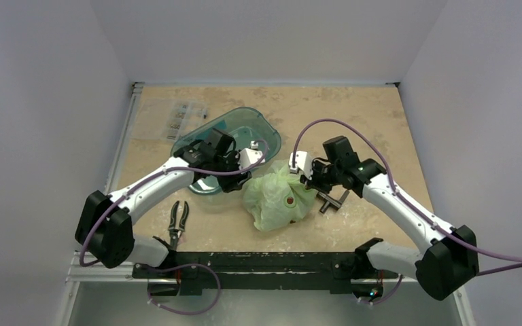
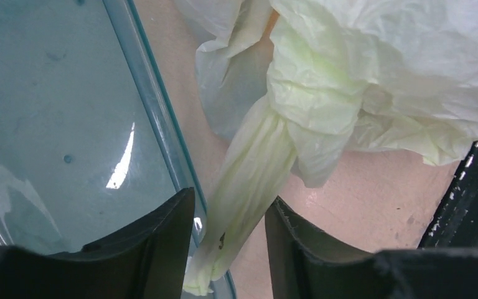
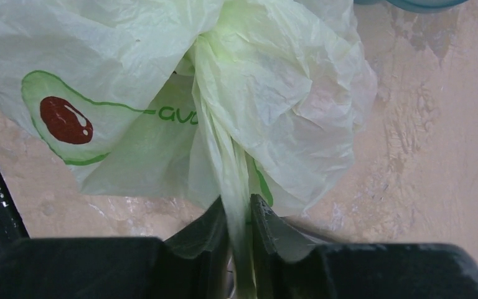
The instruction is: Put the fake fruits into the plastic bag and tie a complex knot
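The pale green plastic bag [image 1: 275,197] lies bulging and bunched on the table between both arms, printed with an avocado picture [image 3: 62,118]. The fake fruits are hidden; none shows outside it. My left gripper [image 1: 247,175] is at the bag's upper left. In the left wrist view the left gripper [image 2: 229,200] stands open around a twisted tail of the bag [image 2: 249,168], with gaps on both sides. My right gripper [image 1: 304,178] is at the bag's upper right. The right wrist view shows the right gripper [image 3: 238,202] shut on another twisted strip [image 3: 227,162].
A translucent teal tub [image 1: 262,122] sits behind the left gripper, its rim [image 2: 155,118] right beside the left finger. Pliers [image 1: 177,221] lie near the left arm. A black T-shaped tool [image 1: 329,200] lies under the right gripper. A clear packet [image 1: 177,119] rests at the back left.
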You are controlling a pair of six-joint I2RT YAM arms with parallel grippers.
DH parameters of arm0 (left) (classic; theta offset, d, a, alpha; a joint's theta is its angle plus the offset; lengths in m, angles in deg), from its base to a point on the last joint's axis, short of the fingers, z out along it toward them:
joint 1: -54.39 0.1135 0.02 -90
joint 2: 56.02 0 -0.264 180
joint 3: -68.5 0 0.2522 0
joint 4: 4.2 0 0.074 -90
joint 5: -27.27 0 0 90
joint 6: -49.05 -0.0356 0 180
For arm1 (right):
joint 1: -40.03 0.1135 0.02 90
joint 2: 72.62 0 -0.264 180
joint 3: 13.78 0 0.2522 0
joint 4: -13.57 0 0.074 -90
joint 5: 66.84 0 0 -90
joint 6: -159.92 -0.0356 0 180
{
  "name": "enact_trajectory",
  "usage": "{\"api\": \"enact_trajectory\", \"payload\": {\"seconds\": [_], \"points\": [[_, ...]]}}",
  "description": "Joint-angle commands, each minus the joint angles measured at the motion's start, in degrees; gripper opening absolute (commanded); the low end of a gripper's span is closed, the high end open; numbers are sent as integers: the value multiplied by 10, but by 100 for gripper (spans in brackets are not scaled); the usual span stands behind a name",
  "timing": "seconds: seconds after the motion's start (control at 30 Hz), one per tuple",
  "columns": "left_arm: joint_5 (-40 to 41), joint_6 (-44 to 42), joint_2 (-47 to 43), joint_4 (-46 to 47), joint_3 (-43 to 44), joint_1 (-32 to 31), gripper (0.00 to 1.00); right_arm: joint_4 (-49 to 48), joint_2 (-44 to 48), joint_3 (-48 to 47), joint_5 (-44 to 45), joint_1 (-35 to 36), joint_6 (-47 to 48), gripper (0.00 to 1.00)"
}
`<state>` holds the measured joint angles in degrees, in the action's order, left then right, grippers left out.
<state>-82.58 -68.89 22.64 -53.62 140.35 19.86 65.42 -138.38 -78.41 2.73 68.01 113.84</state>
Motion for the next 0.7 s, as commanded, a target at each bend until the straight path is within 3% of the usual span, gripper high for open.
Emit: {"api": "enact_trajectory", "payload": {"seconds": [0.0, 0.03, 0.1, 0.13, 0.37, 0.5, 0.67], "points": [[2, 12, 20, 56, 9, -2, 34, -63, 12, 14, 35, 7, -43, 10], [3, 25, 14, 66, 6, -2, 24, -63, 16, 15, 38, 7, -51, 0], [12, 61, -4, 84, -3, -1, 4, -71, 32, 20, 52, 7, -70, 0], [16, 83, -16, 90, -6, 2, 0, -79, 46, 22, 53, 7, -82, 0], [-13, 302, -77, 103, -27, 101, 0, -93, 113, 47, 167, -17, -166, 0], [-10, 301, -87, 82, -45, 130, 0, -71, 124, 62, 184, -61, -126, 0], [5, 233, -82, 44, -61, 144, 0, -68, 133, 116, 171, -143, -31, 0]]}}
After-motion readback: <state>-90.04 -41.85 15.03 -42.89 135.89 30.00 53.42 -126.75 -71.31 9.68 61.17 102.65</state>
